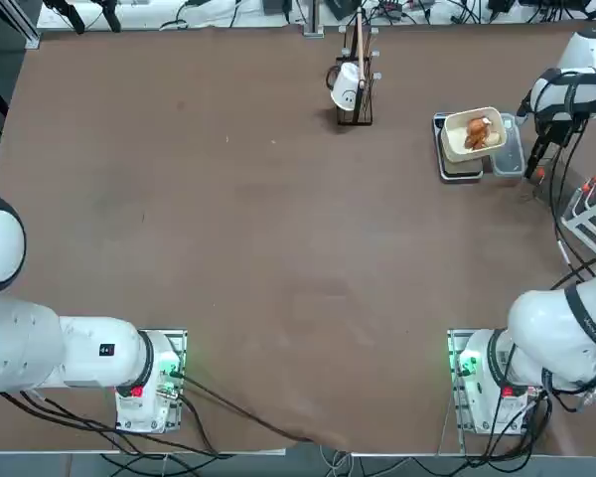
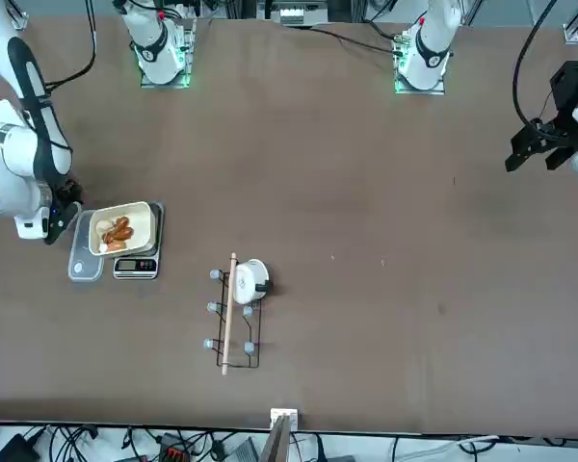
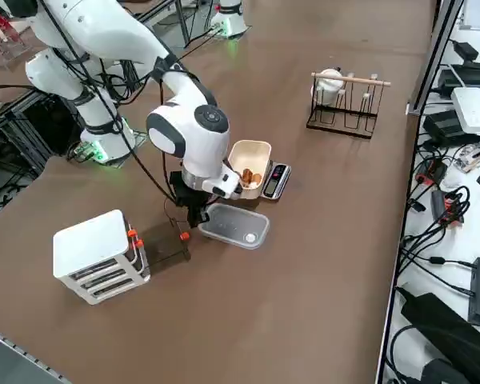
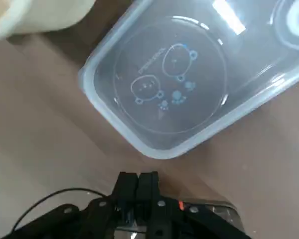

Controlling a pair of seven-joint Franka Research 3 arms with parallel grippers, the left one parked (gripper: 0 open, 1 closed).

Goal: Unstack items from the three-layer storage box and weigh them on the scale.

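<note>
Jaws of the right gripper (image 4: pixel 138 183) pressed together, empty, just beside the clear plastic rectangular container (image 4: pixel 189 79); only the wrist view shows its blue cartoon print, wording unreadable. Brown and orange-tan food pieces (image 3: pixel 249 176) lie bunched together in the cream tray (image 3: pixel 254 152) on the dark scale (image 3: pixel 275 180). White tiered storage box (image 3: pixel 100 254) stands near.

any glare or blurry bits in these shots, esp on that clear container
Right wrist view: bright glare streaks on the clear container, cream tray corner soft and out of focus, the shut pincer just short of the container. Right side view: a dark see-through panel with an orange cap stands beside the storage box. Top view: even light, green glow at the arm bases.
</note>
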